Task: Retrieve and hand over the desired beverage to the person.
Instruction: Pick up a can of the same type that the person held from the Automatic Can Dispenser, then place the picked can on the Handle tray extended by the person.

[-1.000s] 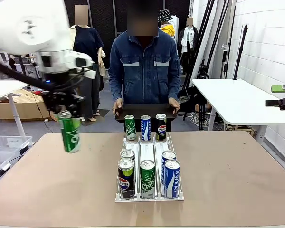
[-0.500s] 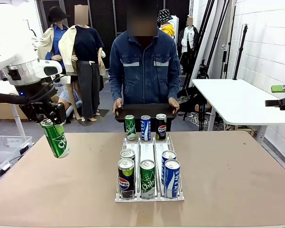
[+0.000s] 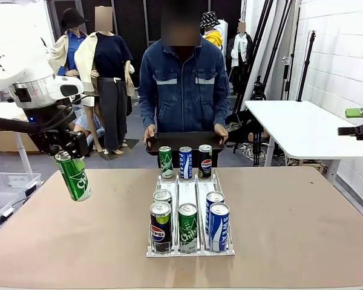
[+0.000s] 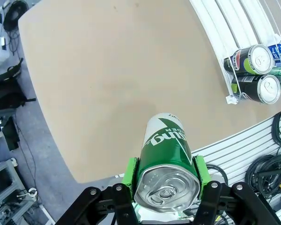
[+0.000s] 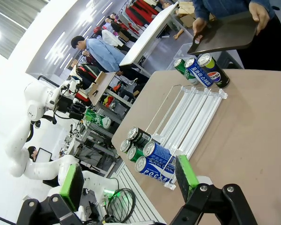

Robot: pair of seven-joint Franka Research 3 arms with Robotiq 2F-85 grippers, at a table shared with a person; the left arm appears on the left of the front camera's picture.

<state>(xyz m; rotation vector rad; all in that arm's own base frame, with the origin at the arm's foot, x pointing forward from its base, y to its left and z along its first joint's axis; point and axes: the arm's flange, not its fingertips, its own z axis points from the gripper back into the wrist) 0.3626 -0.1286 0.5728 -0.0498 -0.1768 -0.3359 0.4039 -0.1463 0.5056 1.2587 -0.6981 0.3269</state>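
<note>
Near centre of the worktop (image 3: 290, 241), a clear rack (image 3: 190, 251) holds a near cluster of cans, w/ three more cans (image 3: 186, 162) at its far end. Right tool (image 5: 129, 180): pads apart, nothing btw them, facing the rack from the right side.

Left of the rack & above the worktop's left part, the left tool (image 3: 68, 158) is clamped on a green can (image 3: 76, 179) near its top. Wrist view shows both green pads (image 4: 130, 173) pressed on the can's sides. The can hangs tilted, clear of the surface.

At the far edge stands the person (image 3: 184, 90), both hands on a dark tray (image 3: 184, 141) held just behind the far cans.

Step, as I read it: retrieval done, now the carry/hand-over phase; delivery not yet made. Nxt move calls for:
- swinging the can right & far toward the tray
- passing beside or over the rack w/o clipping the far cans
- bringing the can upright
- letting go only once it rests on the tray or in a hand

Risk: a tilted can may tip on release.
</note>
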